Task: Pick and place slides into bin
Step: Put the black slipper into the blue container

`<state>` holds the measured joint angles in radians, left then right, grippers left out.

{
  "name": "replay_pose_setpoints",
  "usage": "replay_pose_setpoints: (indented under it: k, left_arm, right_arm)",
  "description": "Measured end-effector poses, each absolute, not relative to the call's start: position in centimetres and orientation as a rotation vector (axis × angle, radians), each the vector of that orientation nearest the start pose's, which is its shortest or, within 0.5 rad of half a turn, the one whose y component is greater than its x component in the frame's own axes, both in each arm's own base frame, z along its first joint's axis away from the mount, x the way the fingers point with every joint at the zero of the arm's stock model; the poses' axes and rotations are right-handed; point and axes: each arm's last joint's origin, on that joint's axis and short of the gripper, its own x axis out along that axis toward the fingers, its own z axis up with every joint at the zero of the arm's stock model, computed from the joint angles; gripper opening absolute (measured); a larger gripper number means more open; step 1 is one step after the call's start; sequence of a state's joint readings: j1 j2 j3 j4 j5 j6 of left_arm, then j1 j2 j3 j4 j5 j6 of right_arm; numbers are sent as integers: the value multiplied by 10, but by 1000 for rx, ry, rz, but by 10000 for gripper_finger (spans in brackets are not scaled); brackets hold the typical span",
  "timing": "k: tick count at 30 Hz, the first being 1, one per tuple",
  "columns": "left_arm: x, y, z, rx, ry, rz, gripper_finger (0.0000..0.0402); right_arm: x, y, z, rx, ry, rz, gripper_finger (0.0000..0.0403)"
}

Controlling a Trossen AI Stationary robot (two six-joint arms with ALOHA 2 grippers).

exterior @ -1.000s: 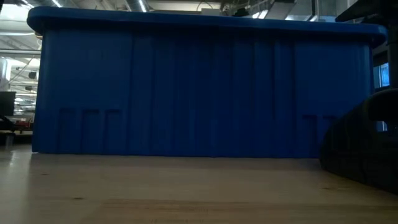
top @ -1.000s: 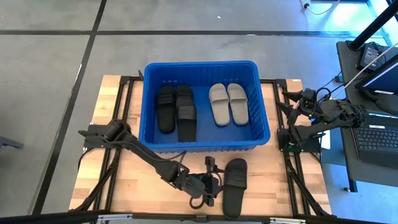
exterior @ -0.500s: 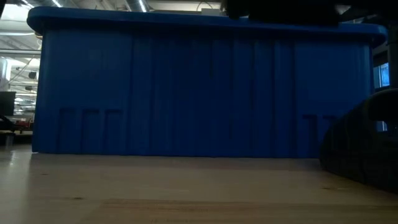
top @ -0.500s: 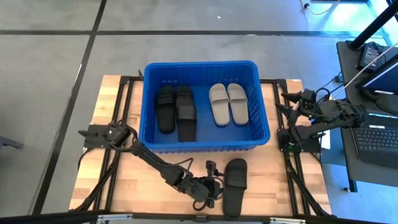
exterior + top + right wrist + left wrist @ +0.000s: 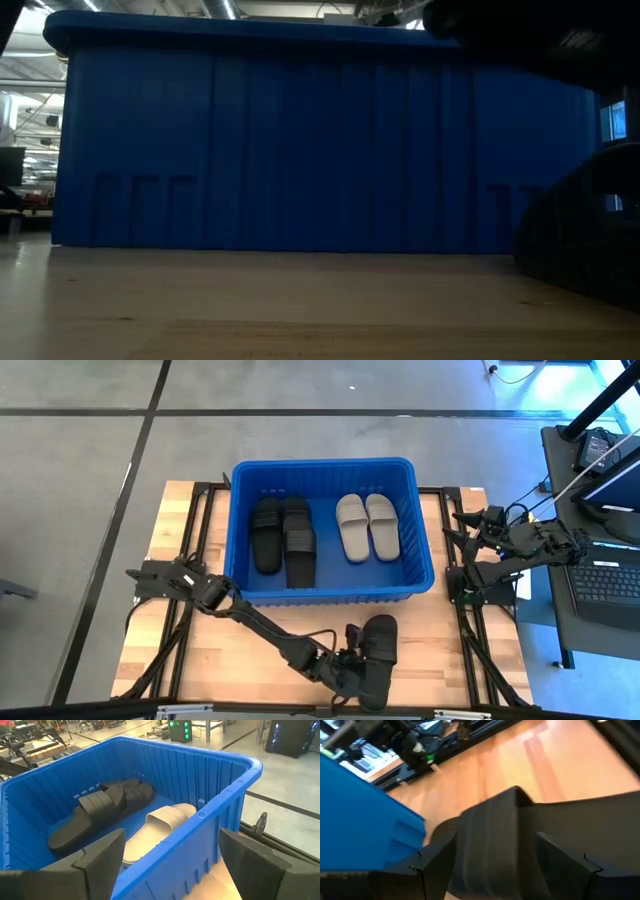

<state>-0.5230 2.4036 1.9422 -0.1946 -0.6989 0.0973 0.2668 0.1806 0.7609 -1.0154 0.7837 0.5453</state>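
One matte black open-toe slide sandal [image 5: 378, 657] lies on the wooden desk [image 5: 190, 650] just outside the big blue plastic bin [image 5: 425, 565], awaiting pickup; the left hand [image 5: 352, 660] straddles its strap, fingers spread. The right hand [image 5: 456, 525] waits spread beside the bin.

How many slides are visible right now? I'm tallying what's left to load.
6. Three black slides and two grey slides lie in the bin; one black slide is on the table, under the open left gripper. Another might be hidden.
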Motion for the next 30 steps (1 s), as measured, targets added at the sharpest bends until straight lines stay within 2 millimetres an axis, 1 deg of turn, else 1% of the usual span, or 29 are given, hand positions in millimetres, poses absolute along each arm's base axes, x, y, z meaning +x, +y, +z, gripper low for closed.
replay_pose_setpoints:
  k: [4,7,10,18,22,30]
  left_arm:
    - [468,-250,168,478,584,135,261]
    - [466,-245,162,486,649,140,261]
    - [465,-239,158,445,700,133,261]
    - [473,-227,160,297,674,176,261]
    - [476,-223,160,282,684,155,261]
    - [476,-225,160,268,687,127,261]
  right_arm:
    - [17,-16,298,306,230,-593,320]
    - [17,-16,298,306,230,-593,320]
    - [17,-16,298,307,230,-593,320]
    - [17,-16,298,307,230,-592,320]
    - [17,-16,298,307,230,-592,320]
    - [17,-16,298,306,230,-591,320]
